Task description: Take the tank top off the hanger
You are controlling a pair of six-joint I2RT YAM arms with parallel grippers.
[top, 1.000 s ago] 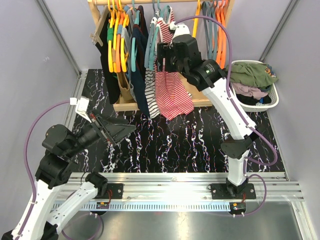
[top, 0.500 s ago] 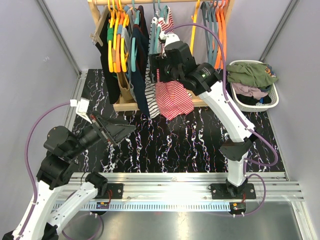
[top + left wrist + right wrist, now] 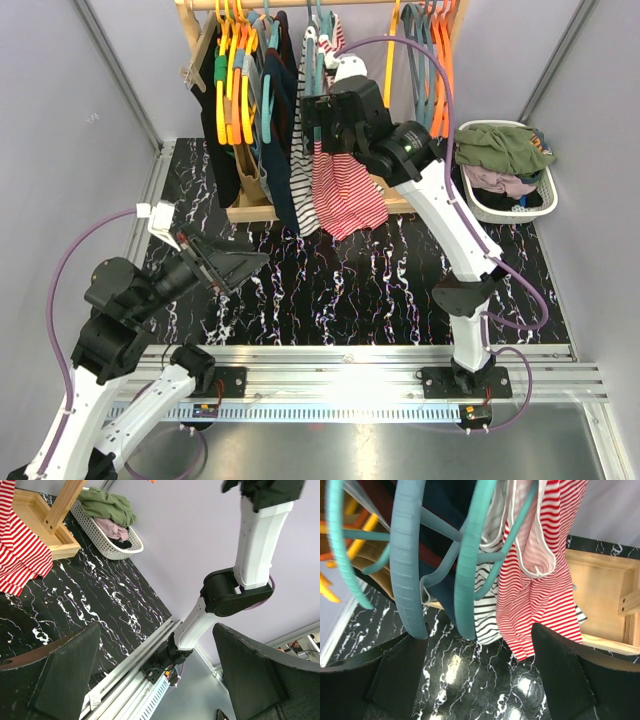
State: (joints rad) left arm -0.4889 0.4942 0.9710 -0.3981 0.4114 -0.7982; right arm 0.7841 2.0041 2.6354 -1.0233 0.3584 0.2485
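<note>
Tank top: the red-and-white striped cotton tank top (image 3: pixel 345 195) is hanging on the wooden clothes rack (image 3: pixel 250 212), near the middle of the rail. In the right wrist view I am seeing its white-trimmed strap looped over a thin teal plastic hanger (image 3: pixel 517 532), so it is not off yet.
Neighbours: a black-and-white striped shirt (image 3: pixel 303 190) is hanging just beside the tank top on its left, with dark navy garments further left and a cluster of orange hangers (image 3: pixel 440 60) at the right end of the rail.
Right gripper: the right gripper (image 3: pixel 475 645) is reaching up to the rack beside the hanger tops. Its jaws are standing wide apart and I am not seeing them gripping anything; the teal hangers are lying beyond the gap.
Left gripper: the left gripper (image 3: pixel 156 640) is hovering high over the black marbled tabletop (image 3: pixel 330 290), well apart from the rack. Its jaws are spread fully and holding nothing.
Basket: a white slotted plastic laundry basket (image 3: pixel 545 200) is sitting to the right of the rack, holding green and pink clothes.
</note>
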